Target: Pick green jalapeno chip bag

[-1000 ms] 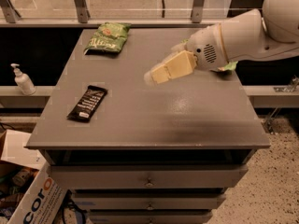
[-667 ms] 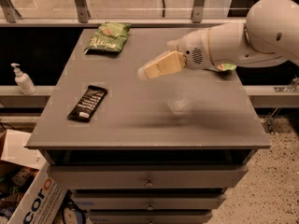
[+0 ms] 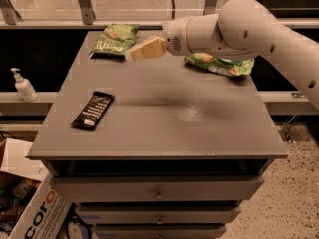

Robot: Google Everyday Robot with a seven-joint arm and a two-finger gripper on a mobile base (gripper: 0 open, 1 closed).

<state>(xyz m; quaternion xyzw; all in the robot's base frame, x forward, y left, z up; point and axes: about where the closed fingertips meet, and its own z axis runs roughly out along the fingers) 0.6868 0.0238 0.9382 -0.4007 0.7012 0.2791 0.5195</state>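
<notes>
Nearest, a black rectangular snack bar (image 3: 92, 110) lies on the grey tabletop (image 3: 199, 133) toward its left edge. Farther back the cream-tipped gripper (image 3: 133, 54) hangs over the tabletop pointing left, open or closed I cannot tell, with a brighter green bag (image 3: 222, 64) partly hidden by its white arm (image 3: 239, 24). The small dull olive-green crinkly chip bag (image 3: 112, 39) lies flat at the far left corner, just beside the gripper's tip.

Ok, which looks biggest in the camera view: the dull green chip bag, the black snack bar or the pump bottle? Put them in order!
1. green jalapeno chip bag, though it lies farthest back.
2. black snack bar, nearly as long but narrower.
3. pump bottle, smallest.
The gripper hovers beside the bag.
</notes>
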